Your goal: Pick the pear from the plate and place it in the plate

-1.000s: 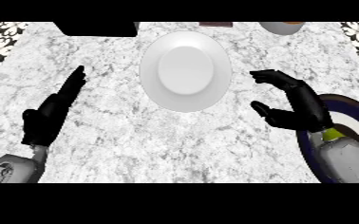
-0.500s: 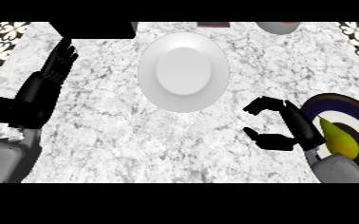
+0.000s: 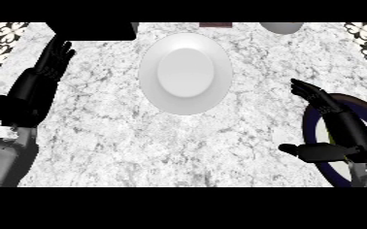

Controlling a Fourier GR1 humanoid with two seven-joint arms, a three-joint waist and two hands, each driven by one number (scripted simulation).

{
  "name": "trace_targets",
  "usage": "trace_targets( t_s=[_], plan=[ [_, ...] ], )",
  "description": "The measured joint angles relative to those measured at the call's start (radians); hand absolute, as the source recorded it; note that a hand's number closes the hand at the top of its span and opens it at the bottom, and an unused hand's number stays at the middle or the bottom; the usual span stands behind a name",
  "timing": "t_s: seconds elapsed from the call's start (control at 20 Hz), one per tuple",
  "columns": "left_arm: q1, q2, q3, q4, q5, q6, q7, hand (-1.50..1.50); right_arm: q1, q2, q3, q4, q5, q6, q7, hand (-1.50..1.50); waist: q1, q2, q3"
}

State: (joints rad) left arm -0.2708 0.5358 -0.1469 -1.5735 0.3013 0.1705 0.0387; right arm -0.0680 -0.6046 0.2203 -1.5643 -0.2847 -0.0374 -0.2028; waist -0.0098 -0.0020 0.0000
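My right hand (image 3: pixel 349 135) above dark-rimmed plate (image 3: pixel 311 126), fingers spread open; left hand (image 3: pixel 37 87) open, resting at left edge; white plate (image 3: pixel 186 73) mid-counter

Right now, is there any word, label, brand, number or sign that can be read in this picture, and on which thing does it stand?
None can be read. No text shows on the white plate, the dark-rimmed plate, the marble counter or the black object at the far edge. The pattern at the far corners is ornament, not letters.
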Motion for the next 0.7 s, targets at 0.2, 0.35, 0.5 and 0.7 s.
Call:
trace_targets(
  t_s=[0.2,0.35,0.5,0.7],
  plan=[
    [-0.003,-0.015,-0.001,0.012,-0.009,-0.007,-0.005,0.0,-0.05,-0.146,-0.055,-0.049,0.019,0.049,0.133,-1.5,0.002,0.0,-0.002],
    [-0.006,-0.012,0.005,0.009,-0.011,-0.012,-0.003,0.0,-0.074,-0.271,-0.055,-0.064,0.047,0.118,0.252,-1.5,0.006,0.0,-0.003],
    [0.0,-0.014,0.005,0.002,-0.01,-0.022,-0.01,0.0,-0.101,-0.387,-0.037,-0.07,0.069,0.211,0.369,-1.5,0.015,0.0,-0.004],
    [-0.005,-0.016,0.008,0.005,-0.014,-0.028,-0.005,0.0,-0.144,-0.508,-0.003,-0.08,0.059,0.372,0.501,-1.5,0.021,0.003,-0.004]
  ],
)
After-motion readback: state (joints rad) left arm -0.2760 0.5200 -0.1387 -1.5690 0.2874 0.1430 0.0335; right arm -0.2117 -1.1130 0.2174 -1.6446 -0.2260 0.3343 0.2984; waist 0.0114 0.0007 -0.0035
